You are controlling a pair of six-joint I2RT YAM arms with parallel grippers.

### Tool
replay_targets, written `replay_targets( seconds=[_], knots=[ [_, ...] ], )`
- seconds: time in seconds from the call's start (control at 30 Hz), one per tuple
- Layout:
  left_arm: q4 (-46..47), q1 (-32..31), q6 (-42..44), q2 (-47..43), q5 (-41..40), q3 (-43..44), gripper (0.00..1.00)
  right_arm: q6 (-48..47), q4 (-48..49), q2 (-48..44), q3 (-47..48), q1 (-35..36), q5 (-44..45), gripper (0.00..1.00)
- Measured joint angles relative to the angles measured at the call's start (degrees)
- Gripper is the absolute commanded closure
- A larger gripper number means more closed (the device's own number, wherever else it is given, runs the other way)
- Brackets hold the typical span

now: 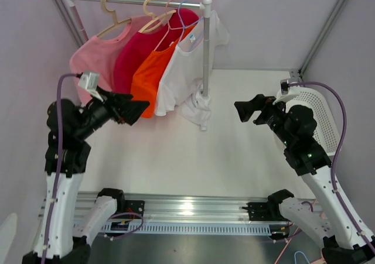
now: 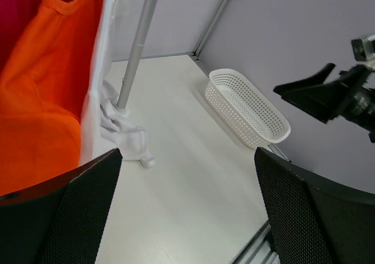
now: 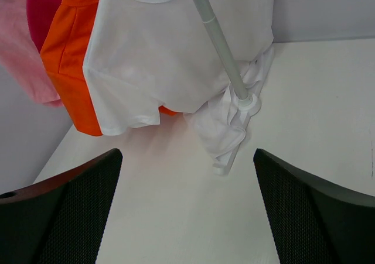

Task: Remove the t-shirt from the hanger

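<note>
Several t-shirts hang on hangers from a rail [image 1: 146, 0] at the back: pink [image 1: 94, 53], magenta [image 1: 137, 47], orange [image 1: 149, 79] and, nearest the rail's right end, white [image 1: 181, 71]. The white t-shirt [image 3: 158, 59] hangs on a pale blue hanger [image 1: 186, 19], and its lower part is bunched round the pole's foot [image 3: 225, 129]. My left gripper [image 1: 136, 109] is open just in front of the orange shirt [image 2: 41, 94], holding nothing. My right gripper [image 1: 243, 110] is open to the right of the pole, apart from the white shirt. Both wrist views show bare table between the fingers.
The rack's upright pole [image 1: 206, 47] stands on the table beside the white shirt. A white perforated basket [image 1: 319, 109] sits at the right edge, behind my right arm. Metal frame posts [image 1: 325, 27] rise at the back corners.
</note>
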Motion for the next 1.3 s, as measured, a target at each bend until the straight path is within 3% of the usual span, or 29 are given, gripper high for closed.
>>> replay_targets(
  seconds=[0.2,0.43,0.67,1.03,1.17,1.3],
  knots=[
    [-1.99,-2.91,3.76,17.84,-7.43,12.98,0.0,-0.74,1.22,-1.81,-2.62,0.0,0.7,0.0],
    [-7.91,-8.9,8.72,41.42,-17.07,37.29,0.01,-3.19,3.43,-3.67,-3.8,-0.04,0.2,0.0],
    [-12.68,-12.28,13.4,57.68,-18.4,58.58,0.03,-4.22,4.42,-4.26,-4.33,-0.04,-2.34,0.01],
    [-11.41,-13.27,15.69,65.4,-18.23,64.15,0.05,-5.2,4.83,-4.04,-4.33,-0.04,-5.2,0.01],
    [-8.59,-14.34,16.46,66.73,-18.1,64.57,0.11,-5.4,4.92,-4.04,-4.33,-0.04,-5.27,0.01],
    [-3.21,-15.06,17.31,67.21,-17.33,63.1,0.07,-5.66,5.55,-4.24,-4.44,-0.28,-6.23,0.0]
  ],
)
